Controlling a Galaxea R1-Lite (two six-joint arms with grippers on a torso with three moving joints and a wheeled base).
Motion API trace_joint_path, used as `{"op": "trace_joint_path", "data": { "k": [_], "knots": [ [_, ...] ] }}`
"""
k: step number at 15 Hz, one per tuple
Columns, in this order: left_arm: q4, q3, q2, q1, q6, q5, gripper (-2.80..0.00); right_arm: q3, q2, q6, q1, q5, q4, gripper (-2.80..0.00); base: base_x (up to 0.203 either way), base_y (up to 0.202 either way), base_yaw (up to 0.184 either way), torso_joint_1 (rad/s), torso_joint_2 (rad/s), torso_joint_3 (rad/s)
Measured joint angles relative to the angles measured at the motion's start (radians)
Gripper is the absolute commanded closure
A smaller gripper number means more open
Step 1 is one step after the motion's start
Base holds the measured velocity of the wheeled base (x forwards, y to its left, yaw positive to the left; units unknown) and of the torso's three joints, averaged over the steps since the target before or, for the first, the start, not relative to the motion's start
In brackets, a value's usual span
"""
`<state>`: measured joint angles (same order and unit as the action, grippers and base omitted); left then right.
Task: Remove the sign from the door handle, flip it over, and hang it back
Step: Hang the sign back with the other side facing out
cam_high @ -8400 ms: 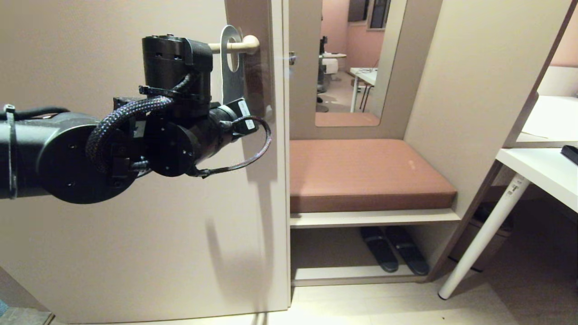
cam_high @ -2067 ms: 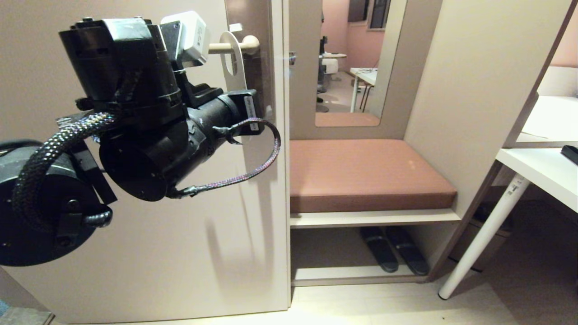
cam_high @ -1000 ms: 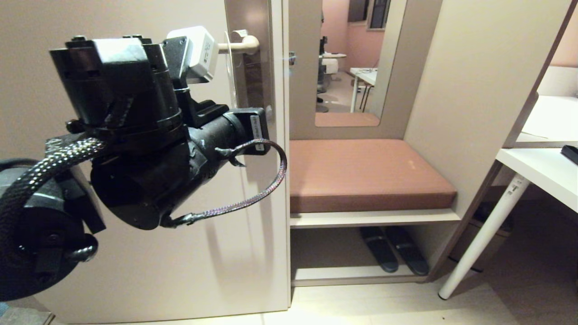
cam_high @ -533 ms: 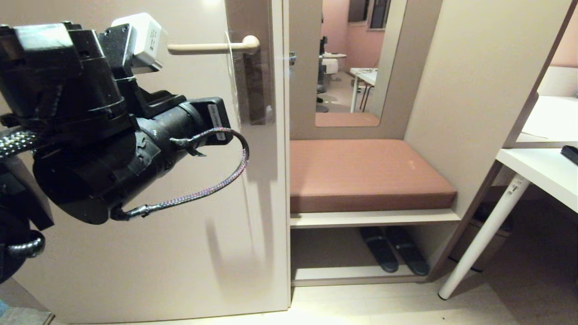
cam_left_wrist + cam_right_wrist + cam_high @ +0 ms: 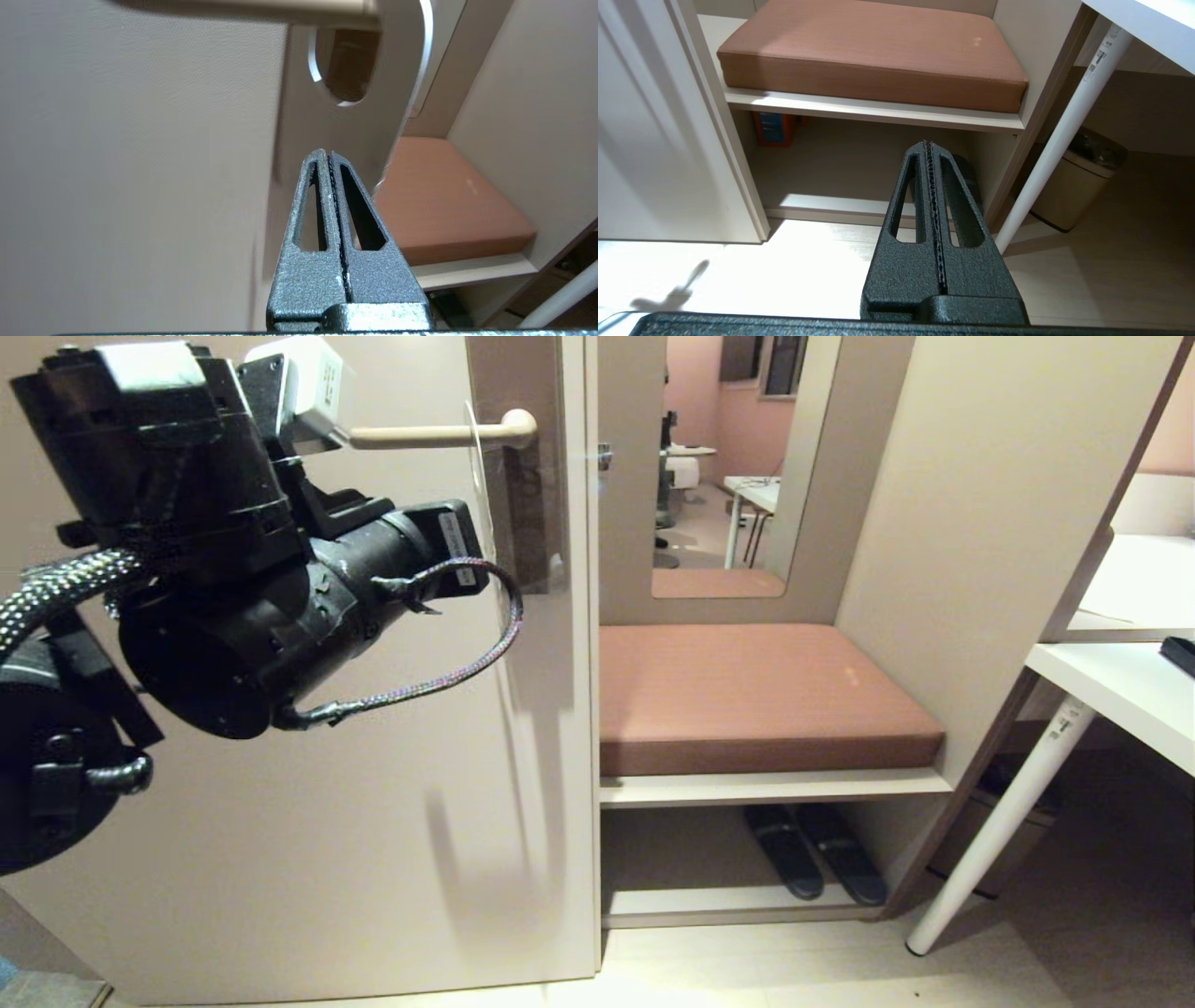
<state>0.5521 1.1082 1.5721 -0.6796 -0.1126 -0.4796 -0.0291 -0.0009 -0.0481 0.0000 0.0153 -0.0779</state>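
Currently, the sign [image 5: 482, 490] is seen hanging on the door handle [image 5: 439, 432], edge-on to the head camera, close to the handle's rounded elbow and in front of the tall brownish plate [image 5: 523, 467] of the beige door [image 5: 280, 821]. From the left wrist camera its pale flat face and large round hole [image 5: 345, 65] are shown, with the handle bar passing through the top of that hole; no lettering can be read.

The left claw [image 5: 329, 156] is held just short of the sign's lower part, its two fingers pressed together with nothing between them. The left arm [image 5: 233, 579] fills the left of the head view, raised beside the handle. The right claw [image 5: 930, 145] is also closed and empty, parked low and pointed nearly level toward the bench.

The sign appears already hung, so either the task is nearly finished or the removal has not begun; which face is turned outward cannot be told. If the sign is to be taken, the claw would need to be opened and closed on the card's lower edge.

Beside the door, a brown cushioned bench [image 5: 756, 695] is set in an alcove, with dark slippers [image 5: 812, 863] on the shelf below, a mirror [image 5: 738, 467] above, and a white tabletop [image 5: 1120, 695] on the right. Nothing is seen blocking the handle.
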Motion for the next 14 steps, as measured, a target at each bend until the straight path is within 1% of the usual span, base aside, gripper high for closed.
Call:
{"op": "trace_joint_path", "data": {
  "k": [4,14],
  "knots": [
    [-0.003,0.064,0.055,0.003,-0.002,0.001,0.00,0.000,0.000,0.000,0.000,0.000,0.000,0.00,0.000,0.000,0.000,0.000,0.00,0.000],
    [-0.005,0.124,0.126,0.003,-0.008,0.002,0.00,0.000,0.000,0.000,0.000,-0.001,0.000,0.00,0.000,0.000,0.000,0.000,0.00,0.000]
  ]
}}
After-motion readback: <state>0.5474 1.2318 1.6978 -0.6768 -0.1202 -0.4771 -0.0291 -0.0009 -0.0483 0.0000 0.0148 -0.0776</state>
